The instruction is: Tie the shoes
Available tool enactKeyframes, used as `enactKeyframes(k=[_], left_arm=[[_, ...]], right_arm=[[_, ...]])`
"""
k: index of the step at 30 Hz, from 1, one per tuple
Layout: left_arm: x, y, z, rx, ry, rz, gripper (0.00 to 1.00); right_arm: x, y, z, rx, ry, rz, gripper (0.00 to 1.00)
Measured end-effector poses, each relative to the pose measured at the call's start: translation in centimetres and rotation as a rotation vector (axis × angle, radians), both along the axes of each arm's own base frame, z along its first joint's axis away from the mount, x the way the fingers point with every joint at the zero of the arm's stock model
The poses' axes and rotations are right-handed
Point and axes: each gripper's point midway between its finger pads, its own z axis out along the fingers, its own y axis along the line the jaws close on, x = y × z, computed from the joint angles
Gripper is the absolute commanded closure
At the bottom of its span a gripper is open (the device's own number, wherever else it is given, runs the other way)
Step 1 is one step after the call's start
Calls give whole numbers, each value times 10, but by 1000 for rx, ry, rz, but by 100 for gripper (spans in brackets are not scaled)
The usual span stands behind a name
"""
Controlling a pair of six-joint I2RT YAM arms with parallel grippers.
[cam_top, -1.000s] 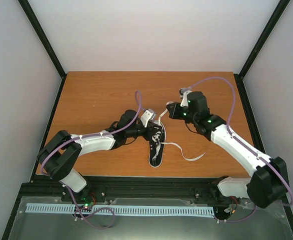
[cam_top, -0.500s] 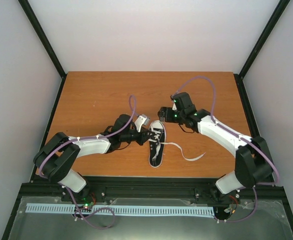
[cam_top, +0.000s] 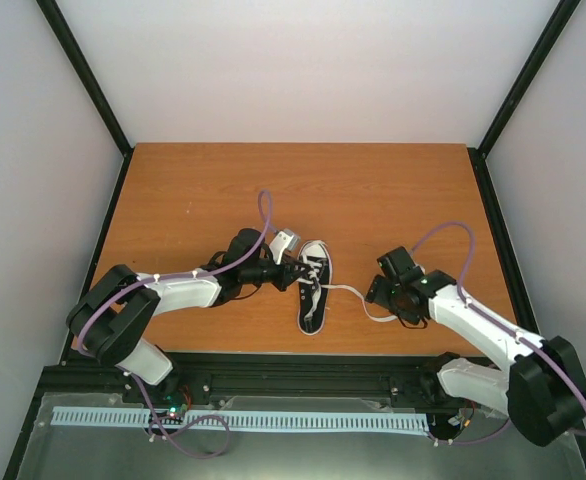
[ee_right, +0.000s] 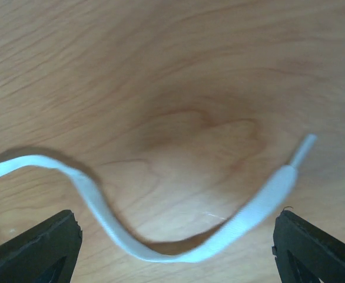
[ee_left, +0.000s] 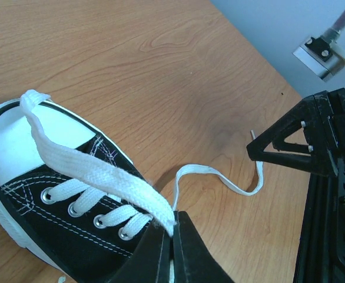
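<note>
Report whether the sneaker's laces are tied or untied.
Untied: one lace end lies loose on the table under the open right gripper; the left gripper pinches the other lace.

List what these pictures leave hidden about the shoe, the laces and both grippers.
- Heel of the shoe: left wrist view, cut off by the bottom edge and the left gripper.
- End of the loose lace: top view, covered by the right gripper.
- Fingers of the right gripper: right wrist view, mostly cut off by the bottom edge.
</note>
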Motion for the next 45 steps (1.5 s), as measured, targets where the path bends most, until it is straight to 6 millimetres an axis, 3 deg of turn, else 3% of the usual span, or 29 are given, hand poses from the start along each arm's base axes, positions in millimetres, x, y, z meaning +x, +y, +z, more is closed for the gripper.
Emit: enactKeyframes(k=[8,14,20,23,27,28,34,36,39,45], left_arm=[[0,0,0,0,0,0,99],[0,0,0,0,0,0,99],[0,0,0,0,0,0,98],[0,0,0,0,0,0,98],[0,0,0,0,0,-1,96],[0,0,0,-1,1,-2,95],[-9,-4,3,-24,16,-51,91],[-13,-7,5,-37,23,-80,90],[-15,-16,9,-57,30,-122,89],[-13,-29,13,-81,37,-172,88]], right_arm=[[-11,-32,-5,-22,13,-227,21],[-13,-37,-15,-58,49,-263,34],[-14,-34,-32,-60,94,-264,41],[-15,-34,-37,-63,103,-263,58],[-12,-34,-38,-59,84,-260,92],[-11,-33,-38,-54,78,-256,97],[-5,-34,-34,-75,60,-230,97],[4,-33,-21,-81,19,-210,97],[34,-23,18,-35,-128,-169,97],[98,17,136,131,-496,-40,97]])
